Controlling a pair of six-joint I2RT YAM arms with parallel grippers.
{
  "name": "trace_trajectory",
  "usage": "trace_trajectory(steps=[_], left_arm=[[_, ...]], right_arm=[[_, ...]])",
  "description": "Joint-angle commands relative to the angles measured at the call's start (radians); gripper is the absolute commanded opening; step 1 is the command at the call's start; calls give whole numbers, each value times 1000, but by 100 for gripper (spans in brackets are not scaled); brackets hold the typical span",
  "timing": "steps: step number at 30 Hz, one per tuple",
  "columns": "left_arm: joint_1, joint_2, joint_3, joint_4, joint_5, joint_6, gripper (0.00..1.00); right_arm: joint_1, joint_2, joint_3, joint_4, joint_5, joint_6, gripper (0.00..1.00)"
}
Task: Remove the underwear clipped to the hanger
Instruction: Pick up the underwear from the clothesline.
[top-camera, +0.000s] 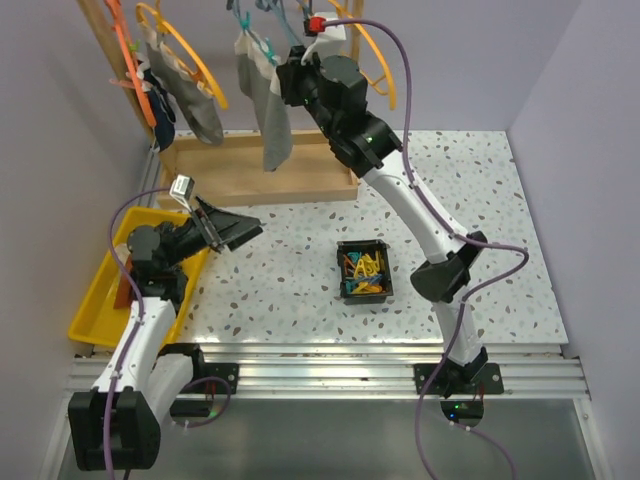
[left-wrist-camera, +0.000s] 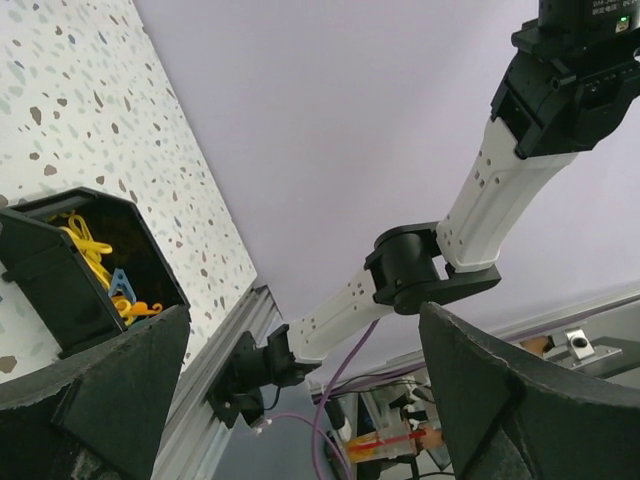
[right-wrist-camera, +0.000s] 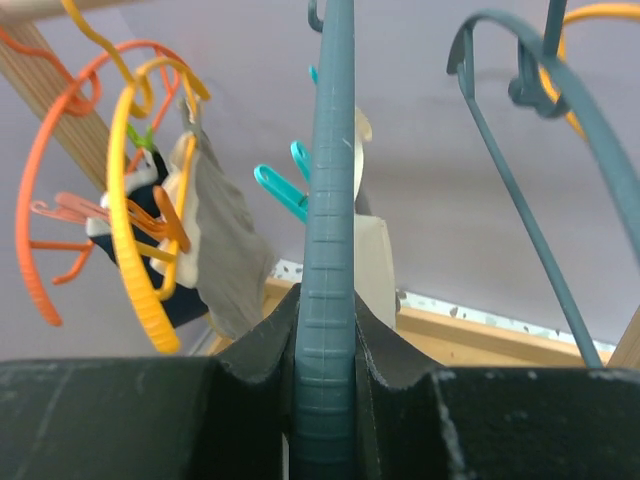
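right wrist view: the right gripper (right-wrist-camera: 325, 335) is clamped on the bar of a teal hanger (right-wrist-camera: 331, 180), one finger on each side and the bar centred between them.
underwear (top-camera: 268, 115): clipped up at the back of the table (top-camera: 300, 240); one grey piece hangs just beside the right gripper, and another grey piece (right-wrist-camera: 225, 250) hangs on a yellow ring hanger (right-wrist-camera: 135, 200).
left gripper (top-camera: 232, 228): jaws wide apart and holding nothing, raised over the table near the yellow bin (top-camera: 95, 300), well apart from the hangers.
step in hand: probably steadying the hanger so a piece can be pulled free of its clips.
doing it well: grip the bar firmly without twisting it. bring the free gripper to the hem below a teal clip (right-wrist-camera: 285, 190), pinch cloth only, and pull straight down.
risk: a sideways tug could swing or unhook the hanger. the limp cloth may bunch and slip out of a shallow pinch.
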Motion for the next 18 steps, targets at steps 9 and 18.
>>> trace_trajectory(steps=[9,18], left_arm=[[3,-40,114,-217,-32,130,100],[3,25,212,-271,-25,186,100]], right_arm=[[12,-154,-13,174,8,-97,0],[38,-444,-452,198,-25,-113,0]])
